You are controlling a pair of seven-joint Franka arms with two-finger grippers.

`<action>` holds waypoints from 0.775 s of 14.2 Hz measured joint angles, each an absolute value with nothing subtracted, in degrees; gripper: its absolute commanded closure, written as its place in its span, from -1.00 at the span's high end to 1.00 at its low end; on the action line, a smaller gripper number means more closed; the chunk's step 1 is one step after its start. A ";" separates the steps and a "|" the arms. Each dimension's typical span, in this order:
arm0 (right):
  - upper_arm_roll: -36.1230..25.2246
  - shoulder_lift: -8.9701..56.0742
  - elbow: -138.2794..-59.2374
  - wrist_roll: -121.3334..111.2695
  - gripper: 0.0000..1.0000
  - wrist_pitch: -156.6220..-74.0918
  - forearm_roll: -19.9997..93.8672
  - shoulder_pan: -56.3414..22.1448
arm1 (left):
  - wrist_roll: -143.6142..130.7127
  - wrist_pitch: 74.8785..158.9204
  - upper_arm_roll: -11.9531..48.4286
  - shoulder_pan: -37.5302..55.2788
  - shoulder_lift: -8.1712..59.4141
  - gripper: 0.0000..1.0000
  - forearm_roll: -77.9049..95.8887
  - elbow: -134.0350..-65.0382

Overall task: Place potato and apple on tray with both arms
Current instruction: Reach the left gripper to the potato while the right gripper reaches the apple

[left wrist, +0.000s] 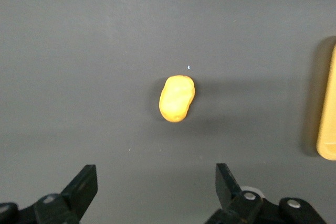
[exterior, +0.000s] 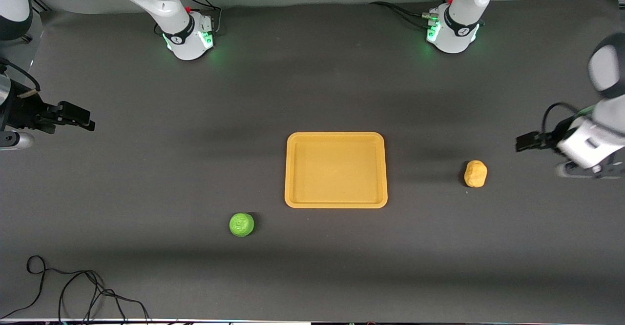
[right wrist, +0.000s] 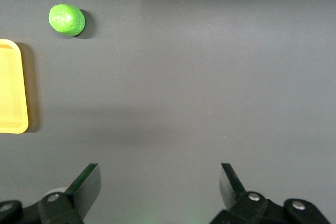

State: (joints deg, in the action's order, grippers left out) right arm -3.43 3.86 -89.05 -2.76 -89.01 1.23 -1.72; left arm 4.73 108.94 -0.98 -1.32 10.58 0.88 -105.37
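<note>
on table: one tray (exterior: pixel 336 201), one apple (exterior: pixel 241 224), one potato (exterior: pixel 475 173).

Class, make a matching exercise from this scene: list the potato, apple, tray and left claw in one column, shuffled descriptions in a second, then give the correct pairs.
Things:
1. potato
2. apple
3. tray
4. left claw

Descriptions:
A. bright green, nearest the front camera
B. open, empty, in the air
C. yellow-tan, toward the left arm's end of the table
D. orange-yellow, nothing in it

Pairs: 1-C, 2-A, 3-D, 4-B

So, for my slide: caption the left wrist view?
Open left end effector above the potato, tray edge alongside.
</note>
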 measured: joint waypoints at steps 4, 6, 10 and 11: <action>-3.43 4.13 -89.02 -2.76 1.00 -89.01 1.23 -1.72 | 6.97 115.97 -0.44 -1.11 18.51 0.99 1.60 -110.96; -3.43 4.14 -89.04 -2.76 1.00 -89.01 1.23 -1.72 | 7.89 119.95 -0.26 -1.03 21.28 0.99 4.43 -111.02; -3.18 4.88 -89.07 -1.96 1.00 -90.62 1.55 -3.57 | 13.44 124.21 -0.46 -1.22 24.82 0.99 5.54 -111.04; -3.10 5.48 -89.08 -0.45 1.00 -91.77 1.67 -5.17 | 14.15 124.37 -0.48 -1.30 25.47 0.99 5.60 -111.03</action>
State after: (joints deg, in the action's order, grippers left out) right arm -3.10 5.48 -89.08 -0.45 -91.77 1.67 -5.17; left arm 14.15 124.37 -0.48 -1.30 25.47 5.60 -111.03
